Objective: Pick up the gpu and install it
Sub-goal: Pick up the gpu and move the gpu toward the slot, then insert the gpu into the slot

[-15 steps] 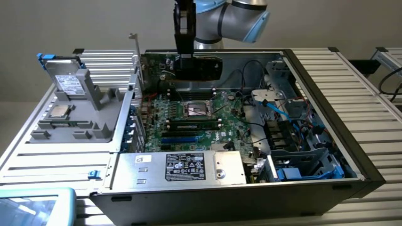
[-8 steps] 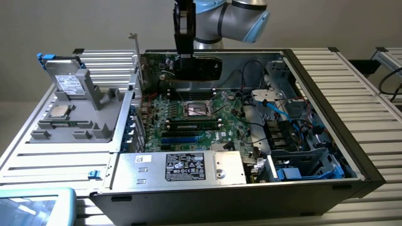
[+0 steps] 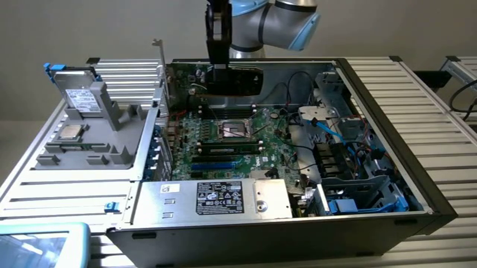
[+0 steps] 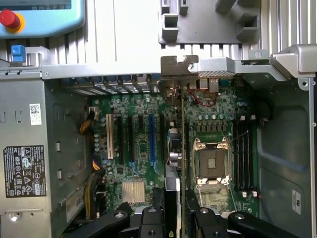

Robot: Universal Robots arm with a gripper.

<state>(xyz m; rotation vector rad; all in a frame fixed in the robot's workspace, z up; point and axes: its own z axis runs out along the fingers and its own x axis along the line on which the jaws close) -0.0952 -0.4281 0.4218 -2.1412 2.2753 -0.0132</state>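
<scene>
We find the hand [image 3: 220, 68] pinching the gpu [image 3: 240, 82] by its upper edge. The card hangs upright above the open computer case [image 3: 261, 245], over the motherboard [image 3: 272, 148] and just beside the processor socket [image 3: 232, 129]. Its silver bracket [image 3: 161, 61] is above the case's slotted wall (the card is not seated).

Green circuit-card gpu [image 4: 174, 153]: edge-on from the wrist, one face visible from outside. Grey-blue robot arm [image 3: 268, 19]: cut off at frame edge. Black-and-white power-supply label [image 3: 223, 196]: print illegible.

end effector [image 4: 174, 210] clamps gpu [image 4: 176, 148] edge-on | over motherboard [image 4: 141, 148] | beside CPU socket [image 4: 210, 163]
</scene>
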